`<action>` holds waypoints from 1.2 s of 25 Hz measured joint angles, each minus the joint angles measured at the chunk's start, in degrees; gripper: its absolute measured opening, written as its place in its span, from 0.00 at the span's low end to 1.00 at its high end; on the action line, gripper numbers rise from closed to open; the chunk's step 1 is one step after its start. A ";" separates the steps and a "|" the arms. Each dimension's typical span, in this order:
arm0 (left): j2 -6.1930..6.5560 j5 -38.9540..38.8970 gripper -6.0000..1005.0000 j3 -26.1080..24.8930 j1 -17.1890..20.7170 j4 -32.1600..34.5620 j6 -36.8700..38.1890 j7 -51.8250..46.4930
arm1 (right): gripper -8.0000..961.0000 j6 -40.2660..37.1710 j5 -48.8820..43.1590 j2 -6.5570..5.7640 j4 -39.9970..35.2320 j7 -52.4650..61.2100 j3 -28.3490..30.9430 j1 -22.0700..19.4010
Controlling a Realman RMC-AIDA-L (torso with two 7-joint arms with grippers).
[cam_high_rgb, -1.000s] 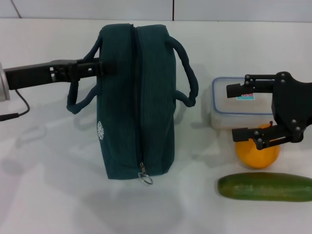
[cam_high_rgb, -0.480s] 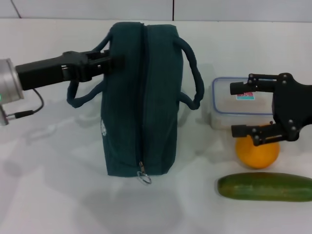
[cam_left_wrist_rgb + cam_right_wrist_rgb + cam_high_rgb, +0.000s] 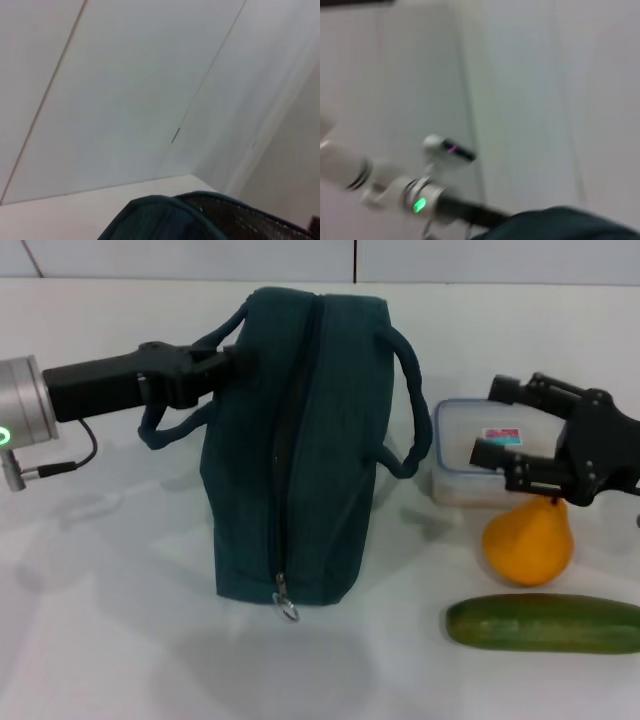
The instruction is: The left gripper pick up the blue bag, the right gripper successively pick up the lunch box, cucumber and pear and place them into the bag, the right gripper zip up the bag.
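I am clenching my left gripper (image 3: 232,365) on the bag's (image 3: 295,440) upper-left handle at frame centre. My right gripper (image 3: 497,422), spread and holding nothing, is hovering at the right directly over the lunch box (image 3: 470,465), nearer it.

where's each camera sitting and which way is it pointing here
Head view: high on the robot, looking forward and down at the table; shows the left hand at the blue bag and the right hand above the lunch box.
Left wrist view: looks up at the wall past the bag's top; no own fingers.
Right wrist view: faces the left arm.
All three views share the bag.
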 joint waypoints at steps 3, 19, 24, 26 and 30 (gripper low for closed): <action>-0.14 1.27 0.11 0.00 0.02 0.09 0.03 2.76 | 0.80 0.87 5.67 0.22 6.65 -4.96 -0.01 -0.58; -0.88 5.50 0.05 0.06 -1.43 1.32 -0.08 8.46 | 0.80 3.10 35.63 0.70 30.71 -5.63 0.01 -3.59; -0.89 5.90 0.05 0.03 -1.76 2.30 -0.42 8.62 | 0.79 6.80 36.97 0.70 31.02 1.54 0.55 -6.03; -0.91 5.94 0.05 0.02 -1.79 2.97 -0.79 9.11 | 0.79 9.11 36.97 0.70 31.19 4.03 0.62 -6.41; -0.96 6.08 0.05 0.00 -1.84 4.69 -1.89 10.65 | 0.79 12.83 36.90 0.70 31.86 7.36 0.59 -6.62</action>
